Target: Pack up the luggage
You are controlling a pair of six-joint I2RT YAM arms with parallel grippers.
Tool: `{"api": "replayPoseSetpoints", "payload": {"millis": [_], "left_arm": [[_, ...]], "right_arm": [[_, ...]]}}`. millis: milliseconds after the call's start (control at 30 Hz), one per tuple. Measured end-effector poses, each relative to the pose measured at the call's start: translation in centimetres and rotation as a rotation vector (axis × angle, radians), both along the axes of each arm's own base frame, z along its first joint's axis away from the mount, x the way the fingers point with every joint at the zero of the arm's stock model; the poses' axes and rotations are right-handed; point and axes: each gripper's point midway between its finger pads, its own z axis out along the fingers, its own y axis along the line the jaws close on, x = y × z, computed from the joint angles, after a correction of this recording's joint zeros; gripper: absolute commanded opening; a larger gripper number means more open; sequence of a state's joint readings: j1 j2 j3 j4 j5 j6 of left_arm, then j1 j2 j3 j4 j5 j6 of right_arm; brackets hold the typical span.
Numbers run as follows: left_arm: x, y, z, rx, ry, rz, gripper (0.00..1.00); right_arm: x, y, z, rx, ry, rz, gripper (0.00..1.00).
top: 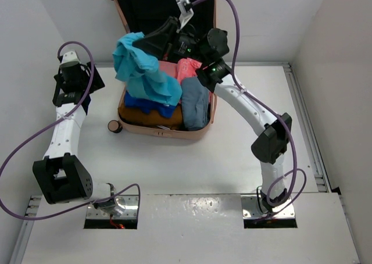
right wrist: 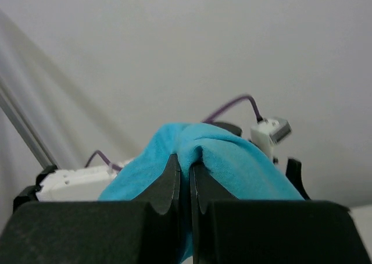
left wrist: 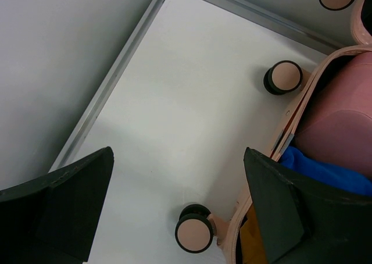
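From overhead I see the luggage [top: 157, 130] lying open at the 12 o'clock end of the table [top: 174, 171], its lid standing upright against the far wall. My right gripper [top: 143, 42] hangs above the case's 10 o'clock corner. Its fingers are pinched on a fold of a teal cloth [top: 142, 72], and the wrist camera shows the two pads squeezed together with the fabric bunched over them. The cloth hangs down in a long drape. Its lower end reaches a dark blue item [top: 142, 104] that sits on something mustard-brown [top: 160, 118] inside the shell. Toward 3 o'clock in the case lie a pink pouch [top: 185, 69] and, nearer me, a grey-blue garment [top: 195, 104].

My left gripper [left wrist: 174, 177] sits off the luggage's 9 o'clock side, well apart from it, over bare table. Its fingers are spread wide and hold nothing. Its camera picks up the case's wheels [left wrist: 283, 78] and the pink rim at 3 o'clock.
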State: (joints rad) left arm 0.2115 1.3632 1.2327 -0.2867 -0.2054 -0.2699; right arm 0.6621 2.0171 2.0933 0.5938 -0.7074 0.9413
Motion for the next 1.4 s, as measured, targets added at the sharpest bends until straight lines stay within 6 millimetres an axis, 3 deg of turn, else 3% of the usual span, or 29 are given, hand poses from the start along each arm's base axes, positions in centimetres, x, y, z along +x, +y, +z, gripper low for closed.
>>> {"api": "replayPoseSetpoints", "payload": {"millis": [67,167,233,267,367,433,500,567,600,633,733,767,867,967,1100,1267,1400], "left_arm": [[0.0,0.0,0.0,0.001,-0.003,0.000,1.00],[0.0,0.0,0.1,0.001,-0.003,0.000,1.00],[0.1,0.0,0.1,0.001,-0.003,0.000,1.00],[0.1,0.0,0.0,0.001,-0.002,-0.004,1.00],[0.3,-0.2,-0.3,-0.004,0.004,-0.019,1.00],[0.6,-0.4,-0.9,-0.010,0.016,-0.030,1.00],[1.0,-0.5,-1.6,-0.018,0.031,-0.041,1.00],[1.4,-0.6,-2.5,-0.027,0.053,-0.049,1.00],[1.7,-0.5,-2.9,-0.029,0.062,-0.051,1.00],[1.9,-0.5,-3.1,-0.030,0.067,-0.054,1.00],[2.5,-0.5,-3.3,-0.027,0.077,-0.062,1.00],[2.7,-0.5,-3.2,-0.025,0.076,-0.067,1.00],[3.2,-0.6,-2.7,-0.025,0.065,-0.084,1.00],[3.5,-1.1,-2.2,-0.028,0.052,-0.115,1.00],[4.0,-1.9,-1.7,-0.038,0.037,-0.164,1.00],[5.3,-3.1,0.2,-0.053,-0.048,-0.244,1.00],[6.4,-3.8,1.3,-0.077,-0.109,-0.288,1.00]], "right_arm": [[0.4,-0.3,-1.8,-0.038,0.031,-0.025,0.00],[2.6,-1.0,-6.9,-0.134,0.126,-0.083,0.00],[5.5,-2.1,-12.3,-0.225,0.217,-0.163,0.00],[7.2,-3.2,-16.1,-0.287,0.279,-0.217,0.00],[10.9,-7.2,-26.5,-0.470,0.445,-0.366,0.00],[12.7,-9.9,-32.1,-0.573,0.525,-0.450,0.00],[14.2,-11.9,-36.0,-0.649,0.568,-0.513,0.00],[14.9,-12.8,-38.1,-0.704,0.579,-0.532,0.00],[15.1,-12.8,-38.3,-0.719,0.568,-0.533,0.00],[15.1,-12.8,-38.2,-0.739,0.544,-0.528,0.08],[14.6,-12.3,-37.5,-0.801,0.453,-0.494,0.35],[14.2,-12.2,-37.6,-0.825,0.423,-0.477,0.52],[12.1,-12.4,-38.2,-0.896,0.345,-0.415,0.70],[9.8,-13.3,-37.4,-0.926,0.273,-0.374,0.74],[9.6,-14.5,-32.7,-0.863,0.183,-0.405,0.75],[14.2,-18.3,-24.6,-0.647,0.084,-0.660,0.75],[19.3,-22.6,-21.5,-0.521,0.079,-0.933,0.74]]}}
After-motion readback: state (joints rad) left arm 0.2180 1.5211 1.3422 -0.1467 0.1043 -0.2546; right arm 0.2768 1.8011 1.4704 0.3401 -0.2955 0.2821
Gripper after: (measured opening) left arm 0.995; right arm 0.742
